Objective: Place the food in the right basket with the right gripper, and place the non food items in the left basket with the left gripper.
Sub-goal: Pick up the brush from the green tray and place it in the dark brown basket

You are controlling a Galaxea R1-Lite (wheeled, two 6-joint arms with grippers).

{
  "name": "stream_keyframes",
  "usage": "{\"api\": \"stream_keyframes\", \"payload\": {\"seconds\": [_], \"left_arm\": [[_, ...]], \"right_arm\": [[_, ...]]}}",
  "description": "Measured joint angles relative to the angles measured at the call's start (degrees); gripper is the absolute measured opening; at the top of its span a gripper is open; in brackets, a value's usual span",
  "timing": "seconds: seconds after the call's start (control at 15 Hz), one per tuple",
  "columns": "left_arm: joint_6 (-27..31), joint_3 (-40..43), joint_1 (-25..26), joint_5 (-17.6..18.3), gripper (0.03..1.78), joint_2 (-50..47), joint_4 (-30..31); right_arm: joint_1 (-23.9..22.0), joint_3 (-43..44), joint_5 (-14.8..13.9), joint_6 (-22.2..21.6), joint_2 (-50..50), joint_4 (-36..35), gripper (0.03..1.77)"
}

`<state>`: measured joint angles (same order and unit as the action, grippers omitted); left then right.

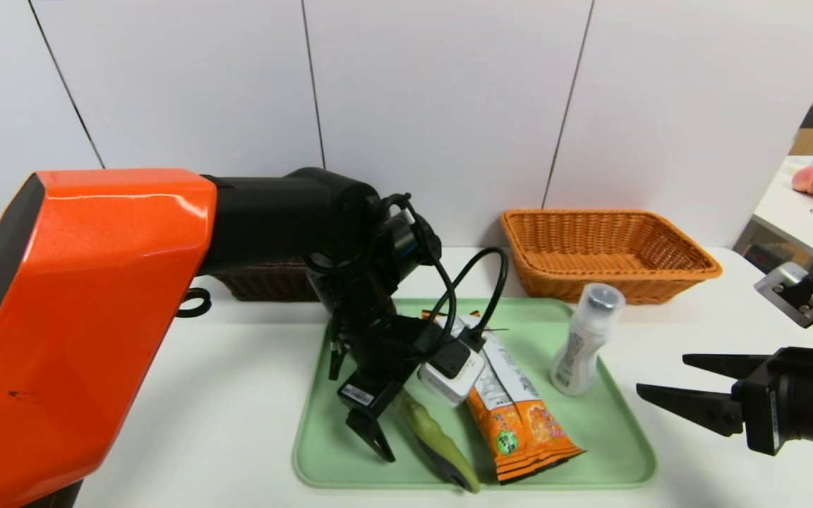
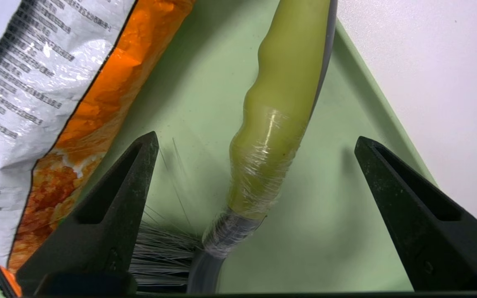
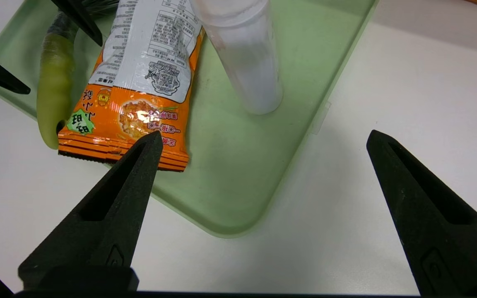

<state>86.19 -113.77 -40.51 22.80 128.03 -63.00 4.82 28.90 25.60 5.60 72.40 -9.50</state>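
The left gripper [image 1: 376,432], its 2 fingers apart, straddles the brush [image 2: 271,107] on the tray [image 1: 611,451], left of the snack packet [image 1: 519,416]. Best to sink lower, centre the handle, then close. The right gripper [image 1: 667,388] waits open at right.

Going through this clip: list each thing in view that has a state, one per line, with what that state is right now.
left gripper: open, straddling the brush handle, not gripping.
right gripper: open, empty, beside the tray.
scrub brush: lying flat on the tray.
snack packet: lying flat, sealed, beside the brush.
white bottle: upright, capped, on the tray.
orange basket: empty.
dark brown basket: mostly hidden; contents unclear.
green tray: flat on the table.
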Motion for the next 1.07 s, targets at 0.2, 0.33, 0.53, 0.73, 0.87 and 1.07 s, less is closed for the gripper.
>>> {"api": "stream_keyframes", "payload": {"seconds": [0.2, 0.33, 0.53, 0.73, 0.87, 1.07], "left_arm": [[0.59, -0.04, -0.22, -0.04, 1.69, -0.29, -0.12], [0.5, -0.01, -0.52, -0.09, 1.69, -0.29, -0.12], [0.41, 0.05, -0.89, -0.23, 1.69, -0.07, -0.11], [0.35, 0.05, -0.96, -0.22, 1.69, 0.12, -0.15], [0.35, 0.05, -0.98, -0.3, 1.32, 0.41, -0.15], [0.37, 0.05, -0.96, -0.32, 0.93, 0.8, -0.12]], "right_arm": [[0.0, 0.0, -0.02, 0.0, -0.02, 0.0, 1.7], [0.0, 0.0, -0.02, 0.0, -0.1, -0.01, 1.7], [0.0, 0.0, -0.02, -0.01, -0.13, -0.01, 1.7], [0.0, 0.0, -0.02, -0.09, -0.13, 0.0, 1.7], [0.0, 0.0, -0.02, -0.06, -0.13, 0.0, 1.7], [0.0, 0.0, -0.06, -0.09, -0.21, 0.0, 1.7]]}}
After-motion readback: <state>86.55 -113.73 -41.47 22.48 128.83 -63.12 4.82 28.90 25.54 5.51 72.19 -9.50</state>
